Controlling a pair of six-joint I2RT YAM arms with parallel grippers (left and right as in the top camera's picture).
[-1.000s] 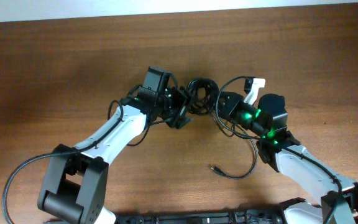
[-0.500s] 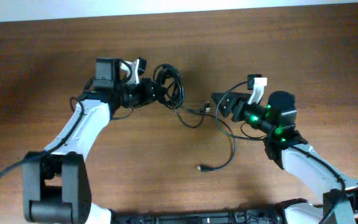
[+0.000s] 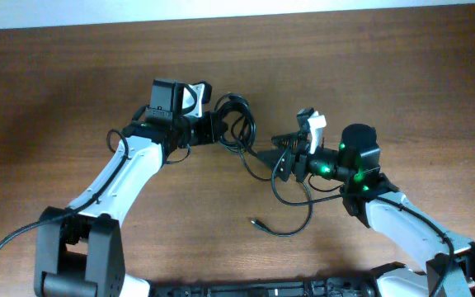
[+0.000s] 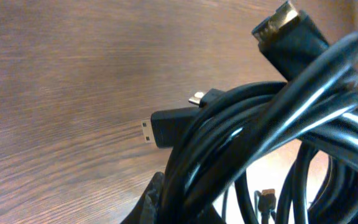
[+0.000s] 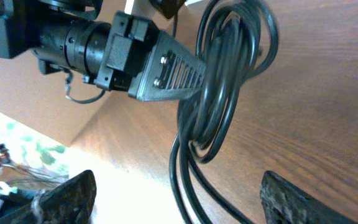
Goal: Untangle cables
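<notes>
**Near the tabletop's middle: cables held on one side**

My left end effector is clenched on the cables. My right end effector is released just beside them, with loose strands passing between its fingers. One strand trails toward the near edge, ending in a plug.

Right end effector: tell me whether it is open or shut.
Open. The right end effector has its fingers far apart, clamping nothing.
</notes>
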